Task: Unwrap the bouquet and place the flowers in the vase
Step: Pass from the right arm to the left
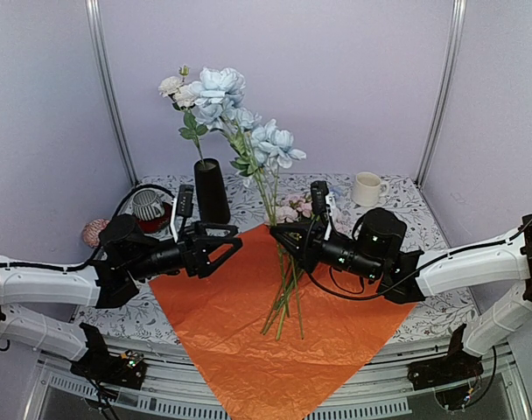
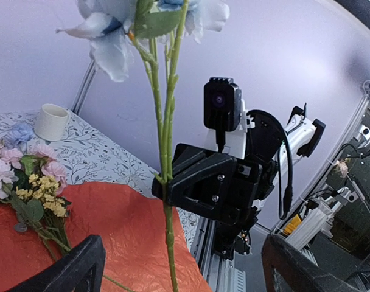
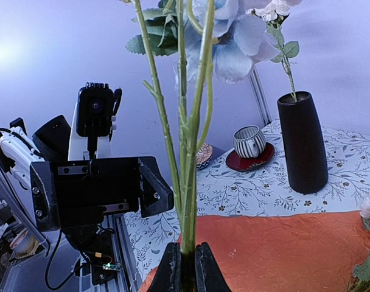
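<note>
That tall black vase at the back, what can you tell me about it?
The tall, slim matte black vase tapers slightly and stands upright on the floral tablecloth, just beyond the orange paper sheet and beside a striped cup. One green-stemmed white flower stands in its mouth. Nothing else touches it.

Raised flowers (image 1: pixel 273 145) block centre, vase (image 1: pixel 212 192) behind left
</note>
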`<state>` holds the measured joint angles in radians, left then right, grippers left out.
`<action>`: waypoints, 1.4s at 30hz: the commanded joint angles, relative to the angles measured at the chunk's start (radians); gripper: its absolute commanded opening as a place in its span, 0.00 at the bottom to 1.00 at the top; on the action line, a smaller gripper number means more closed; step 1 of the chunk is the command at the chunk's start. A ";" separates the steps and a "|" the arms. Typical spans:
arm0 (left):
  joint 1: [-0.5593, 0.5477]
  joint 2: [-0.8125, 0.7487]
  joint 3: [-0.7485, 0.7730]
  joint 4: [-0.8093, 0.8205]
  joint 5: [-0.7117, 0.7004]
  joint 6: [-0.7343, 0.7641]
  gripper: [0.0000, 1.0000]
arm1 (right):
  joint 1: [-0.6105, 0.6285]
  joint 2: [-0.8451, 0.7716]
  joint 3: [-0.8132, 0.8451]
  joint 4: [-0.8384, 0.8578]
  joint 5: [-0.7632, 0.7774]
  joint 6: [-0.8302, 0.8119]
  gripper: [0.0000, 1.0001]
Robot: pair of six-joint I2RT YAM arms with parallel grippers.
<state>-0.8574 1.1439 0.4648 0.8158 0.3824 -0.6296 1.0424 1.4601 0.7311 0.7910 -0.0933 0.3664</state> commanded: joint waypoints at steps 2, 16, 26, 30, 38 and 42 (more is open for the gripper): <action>-0.045 0.031 0.039 0.083 -0.025 0.042 0.92 | 0.009 0.002 0.017 0.058 -0.045 -0.003 0.02; -0.070 0.147 0.141 0.071 -0.024 0.030 0.69 | 0.040 0.036 0.037 0.061 -0.080 -0.021 0.02; -0.072 0.190 0.190 0.044 -0.009 0.030 0.37 | 0.050 0.052 0.052 0.054 -0.082 -0.028 0.02; -0.073 0.195 0.193 0.041 -0.006 0.027 0.13 | 0.049 0.054 0.054 0.050 -0.077 -0.028 0.06; -0.070 0.110 0.188 -0.072 -0.082 0.071 0.03 | 0.046 -0.011 -0.023 0.042 0.030 -0.058 0.47; -0.059 0.050 0.184 -0.166 -0.149 0.115 0.02 | 0.035 -0.067 -0.088 0.026 0.061 -0.085 0.50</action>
<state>-0.9161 1.2594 0.6373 0.7372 0.3038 -0.5724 1.0863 1.4601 0.6968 0.8188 -0.0902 0.3157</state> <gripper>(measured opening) 0.037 0.495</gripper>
